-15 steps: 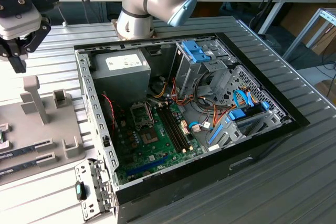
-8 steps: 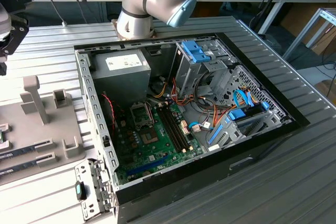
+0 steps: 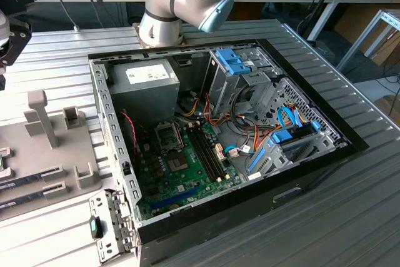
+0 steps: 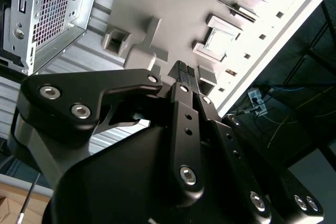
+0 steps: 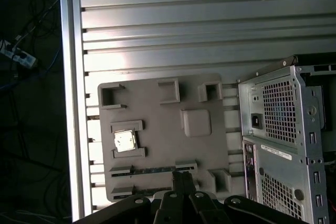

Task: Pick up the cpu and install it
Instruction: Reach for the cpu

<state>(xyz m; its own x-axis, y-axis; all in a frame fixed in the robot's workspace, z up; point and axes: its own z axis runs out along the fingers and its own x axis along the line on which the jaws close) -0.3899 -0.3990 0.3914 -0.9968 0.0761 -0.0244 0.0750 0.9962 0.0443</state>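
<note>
The gripper (image 5: pixel 183 180), closed and empty, hangs above the grey fixture plate (image 5: pixel 157 124), where the cpu (image 5: pixel 125 141) lies flat in its holder, offset from the fingertips away from the computer case (image 5: pixel 278 124).

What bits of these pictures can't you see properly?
The cpu, first wrist view: too small to make out any marks on its metal top.
One edge of the grey tray, same view: hidden behind the gripper.
The memory sticks, exterior view: cut off by the picture's left edge.
The motherboard socket, exterior view: too small to tell whether its latch is open.
</note>
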